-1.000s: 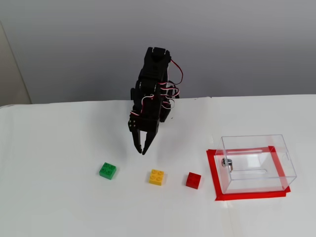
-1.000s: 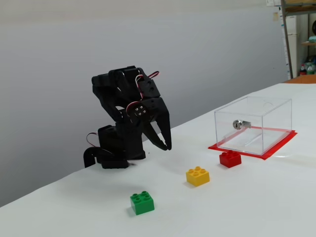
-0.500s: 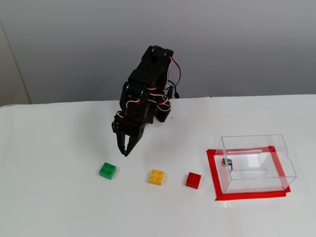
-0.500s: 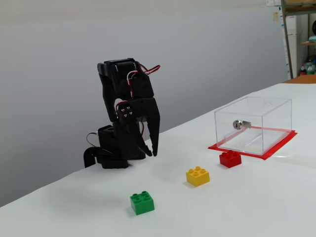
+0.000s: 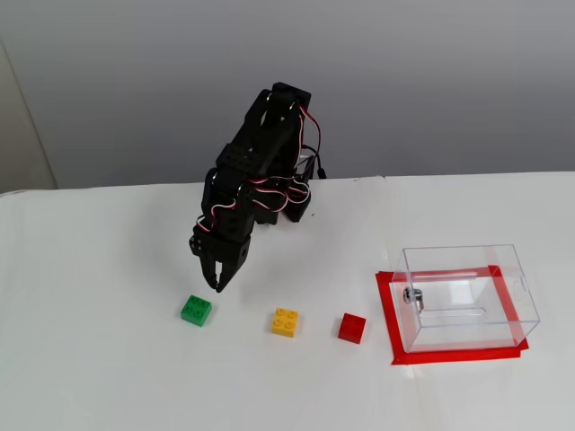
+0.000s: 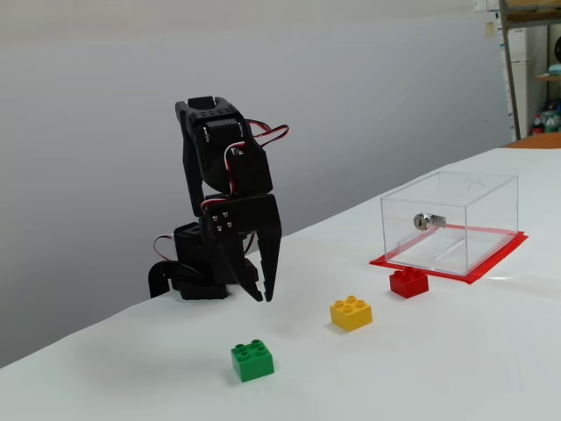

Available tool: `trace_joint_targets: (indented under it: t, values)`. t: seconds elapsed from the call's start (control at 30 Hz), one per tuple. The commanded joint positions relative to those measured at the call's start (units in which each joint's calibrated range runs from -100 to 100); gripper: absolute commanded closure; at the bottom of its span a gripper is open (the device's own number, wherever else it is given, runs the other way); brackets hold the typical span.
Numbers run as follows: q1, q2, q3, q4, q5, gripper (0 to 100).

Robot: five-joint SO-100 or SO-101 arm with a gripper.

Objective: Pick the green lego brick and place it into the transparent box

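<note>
My tool [image 5: 216, 285] has swung over from above the yellow brick [image 5: 286, 321] side and now hangs just above and behind the green lego brick [image 5: 196, 310], at about its 1 o'clock in this fixed view. Fingers are parted a little, holding nothing; in the other fixed view the tool [image 6: 263, 295] shows a clear gap between the tips. Green brick sits alone on the white worktop [image 5: 108, 377], untouched, studs up. Yellow brick and red brick [image 5: 351, 328] lie in a row toward 3 o'clock, then the transparent box [image 5: 468, 297] on its red tape frame [image 5: 386, 314], well apart from the green one. Approach is nearly lined up, I judge; descent and grasp not yet done.
</note>
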Motion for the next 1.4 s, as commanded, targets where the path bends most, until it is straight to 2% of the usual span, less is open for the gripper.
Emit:
trace_joint_targets:
  t: [0.0,0.1,0.3,0.4,1.13,1.37]
  values:
    - [0.18,1.18,-2.43,-3.63,0.89,98]
    - [0.18,2.54,-2.52,-5.89,2.3,97]
    - [0.18,4.41,-2.16,-6.24,2.56,75]
    - [0.18,5.6,-2.07,-6.24,2.72,71]
    - [-0.86,15.78,-2.71,-12.07,2.61,69]
    - [-0.71,17.99,-2.61,-17.21,2.46,70]
